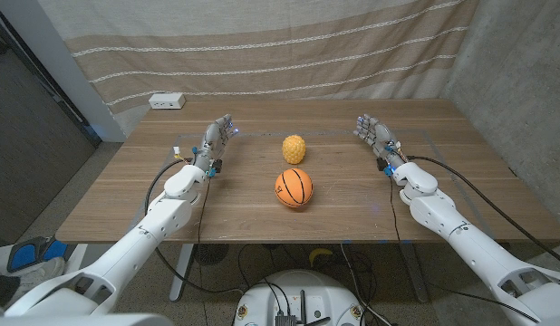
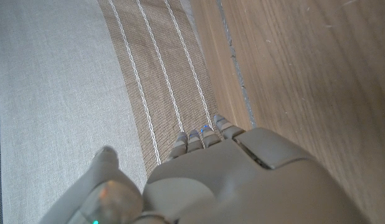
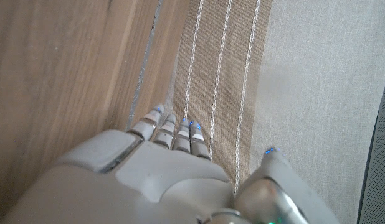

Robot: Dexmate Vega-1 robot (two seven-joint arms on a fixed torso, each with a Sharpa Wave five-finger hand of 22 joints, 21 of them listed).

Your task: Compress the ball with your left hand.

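Two balls lie mid-table in the head view: a small orange basketball [image 1: 294, 187] nearer the front edge and a yellow knobbly ball [image 1: 294, 148] just behind it. My left hand [image 1: 218, 136] is held over the table's left part, well to the left of both balls, fingers apart and holding nothing. My right hand [image 1: 374, 132] is on the right side, also empty with fingers extended. In the left wrist view my left hand [image 2: 205, 180] points along the wood toward the curtain; the right wrist view shows my right hand [image 3: 167, 174] likewise.
A white power strip [image 1: 167, 101] lies at the table's far left corner. A striped beige curtain [image 1: 280, 45] hangs behind the wooden table [image 1: 126, 195]. A grey wall stands at the right. Cables run along both forearms.
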